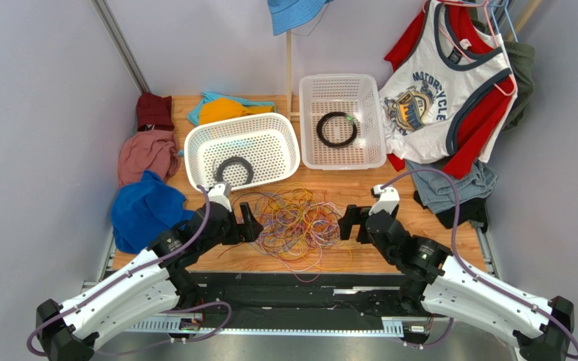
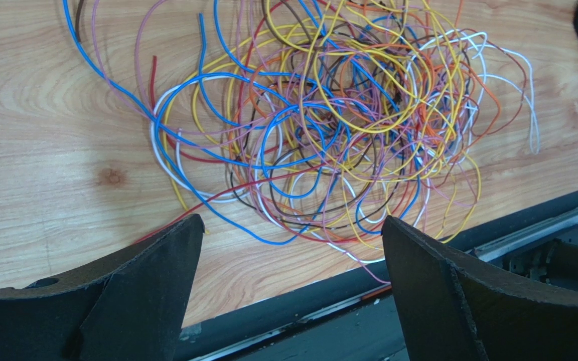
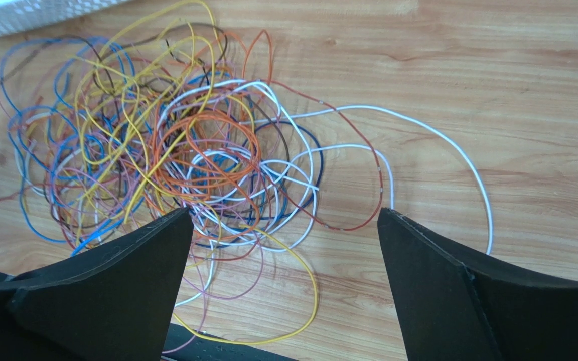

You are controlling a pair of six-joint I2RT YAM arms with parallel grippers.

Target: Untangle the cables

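The cables (image 1: 297, 223) lie in one tangled heap of thin yellow, orange, blue, purple, white and red wires on the wooden table, between my two arms. My left gripper (image 1: 252, 222) stands open just left of the heap, and my right gripper (image 1: 347, 223) stands open just right of it. In the left wrist view the cables (image 2: 322, 120) spread ahead of the open left gripper (image 2: 292, 226), nothing between its fingers. In the right wrist view the cables (image 3: 171, 150) sit ahead and to the left of the open right gripper (image 3: 284, 218), over a loose yellow loop.
Two white perforated baskets stand behind the heap, the left basket (image 1: 269, 139) and the right basket (image 1: 311, 154), each holding a black coiled ring. Clothes (image 1: 145, 154) are piled at the left, and a shirt (image 1: 439, 98) hangs at the right. A black rail (image 1: 299, 282) borders the table's near edge.
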